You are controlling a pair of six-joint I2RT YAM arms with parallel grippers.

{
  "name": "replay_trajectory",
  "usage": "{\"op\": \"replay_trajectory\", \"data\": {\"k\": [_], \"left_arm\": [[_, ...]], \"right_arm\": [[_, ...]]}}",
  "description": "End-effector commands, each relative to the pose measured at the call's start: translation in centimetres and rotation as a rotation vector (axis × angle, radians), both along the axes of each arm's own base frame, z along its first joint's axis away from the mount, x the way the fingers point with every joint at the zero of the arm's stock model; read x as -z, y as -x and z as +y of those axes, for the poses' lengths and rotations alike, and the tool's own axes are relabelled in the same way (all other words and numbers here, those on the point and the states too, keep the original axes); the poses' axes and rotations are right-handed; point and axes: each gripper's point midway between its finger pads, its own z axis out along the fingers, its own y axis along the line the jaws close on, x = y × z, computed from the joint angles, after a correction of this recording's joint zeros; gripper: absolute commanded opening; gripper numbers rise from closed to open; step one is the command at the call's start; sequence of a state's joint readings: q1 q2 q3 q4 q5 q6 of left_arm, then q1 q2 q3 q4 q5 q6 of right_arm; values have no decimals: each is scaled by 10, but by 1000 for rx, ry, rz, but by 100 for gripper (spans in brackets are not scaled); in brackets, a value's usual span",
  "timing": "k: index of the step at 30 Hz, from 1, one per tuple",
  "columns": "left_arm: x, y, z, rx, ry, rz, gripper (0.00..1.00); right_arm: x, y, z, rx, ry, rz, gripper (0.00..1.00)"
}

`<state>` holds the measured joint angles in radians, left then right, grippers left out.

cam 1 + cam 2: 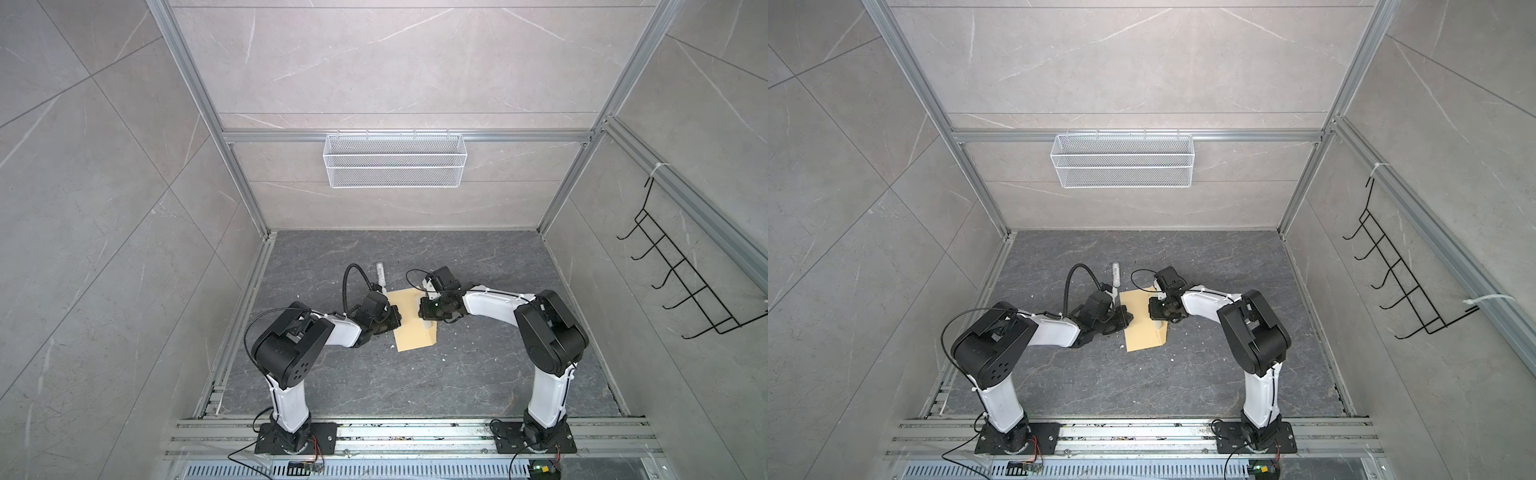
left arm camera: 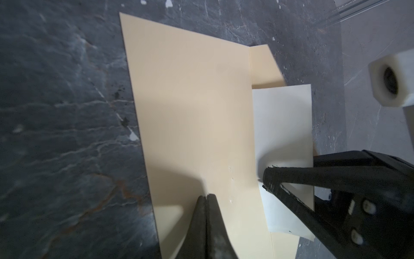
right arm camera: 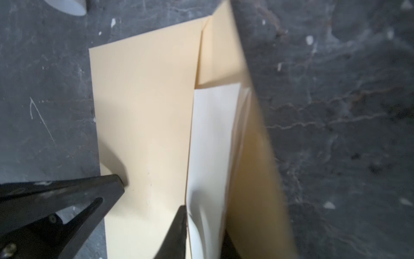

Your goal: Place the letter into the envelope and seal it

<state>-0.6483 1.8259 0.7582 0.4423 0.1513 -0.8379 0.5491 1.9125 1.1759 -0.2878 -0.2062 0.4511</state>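
Note:
The yellow-tan envelope [image 1: 411, 332] [image 1: 1142, 332] lies flat on the dark table in both top views. Its flap [image 3: 257, 179] stands raised along the side nearer the right arm. The letter [image 2: 282, 125] [image 3: 212, 134] shows as a pale sheet, part of it inside the envelope's mouth and the rest sticking out over the flap. My left gripper [image 2: 207, 196] [image 1: 397, 319] is shut, with its tips resting on the envelope's [image 2: 190, 112] face near the left edge. At the mouth, my right gripper [image 3: 203, 222] [image 1: 425, 323] has its jaws a little apart, with the letter's edge between them.
A grey-white tube [image 1: 380, 274] [image 1: 1116, 272] lies on the table just behind the left gripper. A white wire basket [image 1: 395, 166] hangs on the back wall. On the right wall is a black wire rack [image 1: 681, 282]. Small white specks dot the tabletop.

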Motion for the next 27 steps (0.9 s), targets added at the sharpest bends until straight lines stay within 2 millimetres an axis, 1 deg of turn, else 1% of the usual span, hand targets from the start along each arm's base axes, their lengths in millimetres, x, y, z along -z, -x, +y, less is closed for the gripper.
{"op": "replay_trajectory", "data": {"k": [1, 4, 8, 10, 12, 15, 17, 19, 21, 23, 25, 27], "left_arm": [[23, 13, 7, 10, -68, 65, 0], [22, 13, 7, 13, -65, 62, 0], [15, 11, 4, 16, -51, 51, 0], [4, 7, -2, 25, -24, 26, 0], [-13, 2, -9, 40, 4, -4, 1], [-42, -6, -16, 56, 33, -59, 11], [-60, -10, -18, 60, 44, -94, 16], [-78, -12, -19, 64, 50, -125, 22], [-91, -12, -16, 63, 44, -149, 28], [-98, -11, -9, 53, 20, -166, 35], [-100, -8, 1, 37, -21, -177, 39], [-96, -4, 13, 14, -66, -180, 44]], "right_arm": [[-26, -3, -15, -7, 78, -52, 32], [-34, -3, -26, -5, 136, -80, 40], [-42, -2, -31, -3, 152, -96, 49], [-44, -2, -29, -3, 138, -97, 51], [-46, -2, -25, -6, 121, -101, 53], [-48, -4, -22, -6, 105, -104, 54], [-49, -4, -21, -5, 99, -109, 54], [-50, -5, -21, -3, 99, -112, 56], [-49, -7, -21, -1, 98, -112, 57], [-49, -7, -19, -3, 95, -111, 58], [-49, -8, -18, -4, 90, -114, 59], [-50, -9, -17, -3, 86, -116, 59]]}}
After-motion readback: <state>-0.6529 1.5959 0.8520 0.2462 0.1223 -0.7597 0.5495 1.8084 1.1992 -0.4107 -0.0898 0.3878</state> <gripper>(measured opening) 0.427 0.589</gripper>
